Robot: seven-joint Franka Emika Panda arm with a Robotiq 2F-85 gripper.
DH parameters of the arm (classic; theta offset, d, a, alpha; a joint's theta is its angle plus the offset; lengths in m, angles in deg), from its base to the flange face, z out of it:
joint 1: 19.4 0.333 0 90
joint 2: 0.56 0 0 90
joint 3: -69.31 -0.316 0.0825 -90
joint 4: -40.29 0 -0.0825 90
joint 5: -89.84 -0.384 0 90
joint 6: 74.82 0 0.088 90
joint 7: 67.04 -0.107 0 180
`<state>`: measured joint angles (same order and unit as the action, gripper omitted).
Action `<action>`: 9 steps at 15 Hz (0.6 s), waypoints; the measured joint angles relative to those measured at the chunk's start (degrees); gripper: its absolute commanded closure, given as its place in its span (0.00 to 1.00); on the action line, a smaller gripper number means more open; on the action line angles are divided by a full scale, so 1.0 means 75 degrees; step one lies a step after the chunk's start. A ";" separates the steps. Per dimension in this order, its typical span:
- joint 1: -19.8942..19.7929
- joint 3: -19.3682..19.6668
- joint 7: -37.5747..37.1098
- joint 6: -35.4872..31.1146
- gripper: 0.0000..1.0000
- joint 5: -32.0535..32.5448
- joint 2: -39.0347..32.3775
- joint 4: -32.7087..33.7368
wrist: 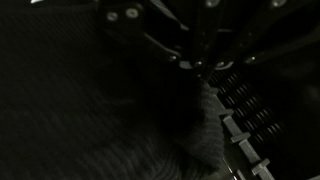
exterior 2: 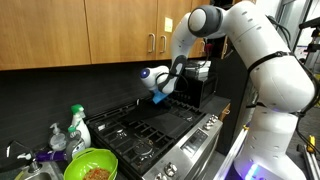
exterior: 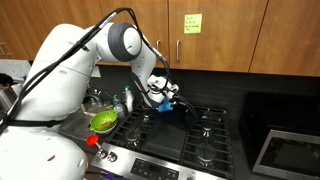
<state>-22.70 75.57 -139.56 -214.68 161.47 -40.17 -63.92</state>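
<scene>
At the near edge of the stove (exterior 2: 150, 140), off to one side: green bowl (exterior 2: 90, 165) with something brown in it, two bottles (exterior 2: 78, 124) just behind. All of it is parked off the burners, presumably to keep it out of the arm's (exterior 2: 255, 60) sweep.

Mid-stove: black grates (exterior: 200, 130), no pots on them. End effector (exterior 2: 160, 93) hangs low over the back burners, wrist pitched down. It's clenched, with a dark ribbed cloth (exterior 2: 157, 100) at its tips. Looks pinched there; too dark to say whether it touches the grate. Low and tilted like that, my read is that it's being held above the stove top, about to be let go.

Wrist view is nearly black: ribbed cloth over much of it, grate bars (wrist: 245, 110) on one edge, so the camera sits close over the surface.

Behind: dark backsplash, then wood cabinets (exterior 2: 110, 30) across the wall, a yellow note (exterior: 191, 22) stuck on one door. Dark boxy appliance (exterior: 290, 150) beyond the stove's far side. Home-style kitchen, dim light.
</scene>
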 measured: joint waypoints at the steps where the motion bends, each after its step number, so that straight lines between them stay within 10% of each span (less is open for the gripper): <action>1: 0.0041 -0.0001 -0.0068 0.0222 0.99 -0.0175 0.0000 0.0008; 6: 0.0273 0.0001 -0.0631 0.1259 0.99 -0.0689 0.0000 0.0088; 7: 0.0313 0.0002 -0.0735 0.1387 0.78 -0.0720 0.0000 0.0102; 9: 0.0373 0.0001 -0.0897 0.1529 0.67 -0.0721 0.0000 0.0108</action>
<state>-19.91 75.58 -146.29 -203.21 156.06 -40.17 -63.11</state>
